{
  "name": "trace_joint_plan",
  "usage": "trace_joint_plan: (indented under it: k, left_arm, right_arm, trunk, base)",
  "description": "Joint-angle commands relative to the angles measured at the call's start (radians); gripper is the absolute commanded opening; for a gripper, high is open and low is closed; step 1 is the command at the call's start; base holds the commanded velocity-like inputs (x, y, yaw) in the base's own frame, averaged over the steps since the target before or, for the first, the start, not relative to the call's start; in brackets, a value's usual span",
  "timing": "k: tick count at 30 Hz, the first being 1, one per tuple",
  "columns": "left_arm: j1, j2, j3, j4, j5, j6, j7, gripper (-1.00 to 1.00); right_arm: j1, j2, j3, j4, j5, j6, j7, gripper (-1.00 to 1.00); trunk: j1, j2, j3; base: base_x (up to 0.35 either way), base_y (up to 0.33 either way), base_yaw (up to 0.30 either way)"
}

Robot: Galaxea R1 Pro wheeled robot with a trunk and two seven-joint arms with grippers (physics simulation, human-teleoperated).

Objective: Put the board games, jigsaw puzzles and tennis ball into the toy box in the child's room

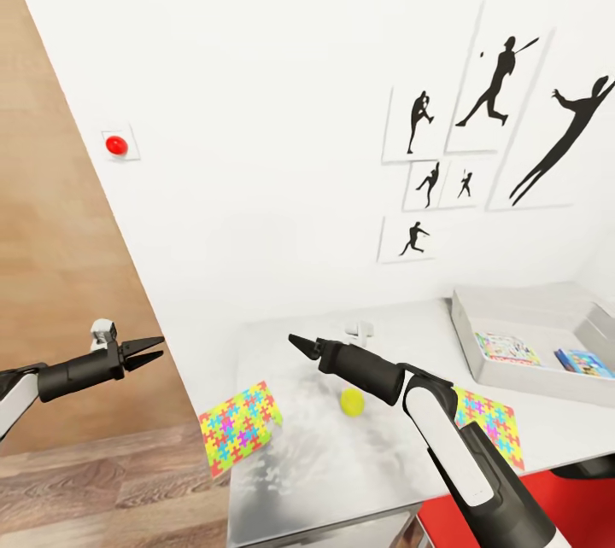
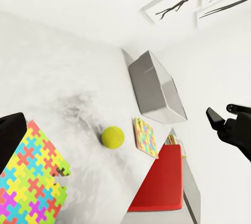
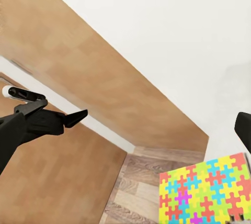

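Left gripper (image 1: pixel 152 349) hangs off the desk edge over wood floor, jaws slightly apart, nothing held. Next: multicoloured jigsaw puzzle square (image 1: pixel 240 428) on the pale grey table (image 1: pixel 299 480) corner, overhanging the edge. Right gripper (image 1: pixel 299 345) (jaws look open, empty) sits above the fuzzy yellow-green tennis ball (image 1: pixel 352 400), so right arm is nearer. Shallow grey toy box (image 1: pixel 512 300) w/ two game boxes lies far right.

My left gripper (image 1: pixel 154 349) hangs out level with its jaws slightly parted; my right gripper (image 1: pixel 296 343) points toward it from a bent, raised right forearm (image 1: pixel 444 437), fingers well apart.
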Motion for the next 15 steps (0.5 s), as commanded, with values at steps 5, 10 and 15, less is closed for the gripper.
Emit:
trace_joint_plan:
  k: [5,10,15]
  left_arm:
    - [-0.001,0.000,-0.004,0.001,0.008,0.007,0.000,1.00]
    - [-0.001,0.000,-0.004,0.001,0.008,0.007,0.000,1.00]
    - [-0.001,-0.001,-0.005,0.001,0.008,0.006,0.000,1.00]
  right_arm:
    - [-0.001,-0.001,0.001,0.000,0.000,0.002,0.002,1.00]
    - [-0.001,-0.001,-0.001,0.000,0.001,0.003,0.002,1.00]
    - [-0.001,-0.002,-0.004,0.000,0.001,0.003,0.002,1.00]
  trunk:
    - [0.001,-0.002,0.006]
    - [0.001,-0.002,0.014]
    - [0.001,-0.002,0.023]
  base:
    - [0.000,0.000,0.000]
    - [0.000,0.000,0.000]
    - [0.000,0.000,0.000]
